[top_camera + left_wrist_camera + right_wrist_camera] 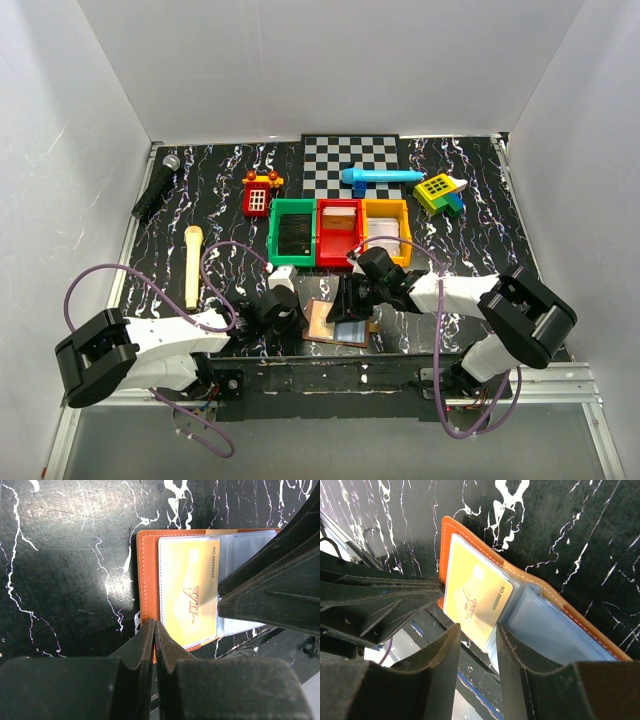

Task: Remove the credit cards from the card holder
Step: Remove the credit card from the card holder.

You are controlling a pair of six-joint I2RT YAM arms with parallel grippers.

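The card holder lies open near the table's front edge, brown-orange outside with pale blue inner panels. A gold credit card sits in a clear sleeve on its left half. My left gripper is shut over the holder's near left edge; its fingertips meet above the orange rim with nothing between them. My right gripper stands open over the card's near edge, one finger on each side of the card's corner and not pressing it. In the top view the left gripper and the right gripper flank the holder.
Green, red and yellow bins stand in a row just behind the holder. Further back are a checkerboard, a blue toy, a red toy booth and a block house. A microphone and a pale stick lie left.
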